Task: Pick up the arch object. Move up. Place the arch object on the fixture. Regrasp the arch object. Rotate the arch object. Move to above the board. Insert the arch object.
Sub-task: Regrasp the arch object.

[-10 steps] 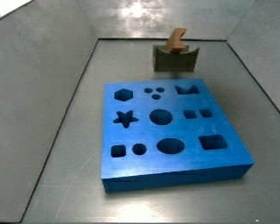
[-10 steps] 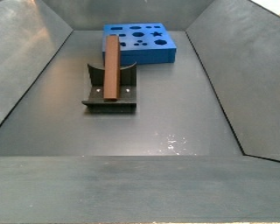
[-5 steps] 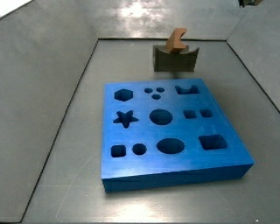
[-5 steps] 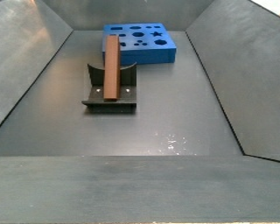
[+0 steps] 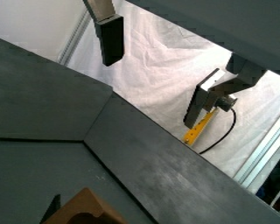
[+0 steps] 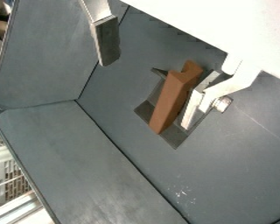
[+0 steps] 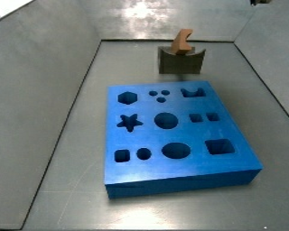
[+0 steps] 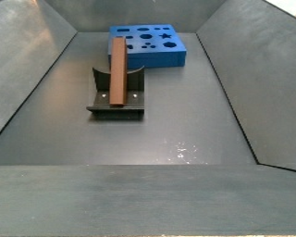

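No object stirs in either side view since a second ago: the orange-brown wooden bar, the arch object (image 8: 117, 71), stays on the dark notched fixture (image 8: 116, 100). The gripper (image 6: 157, 68) hangs high above, jaws wide and empty. Regrasp comes next; the blue cutout board (image 7: 180, 135) waits.

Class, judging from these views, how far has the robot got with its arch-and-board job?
Done: the arch object lies on the fixture. In hand: nothing; the gripper is open and empty, high above the bin, apart from the arch. Left: regrasp, rotate, carry above the board, insert.
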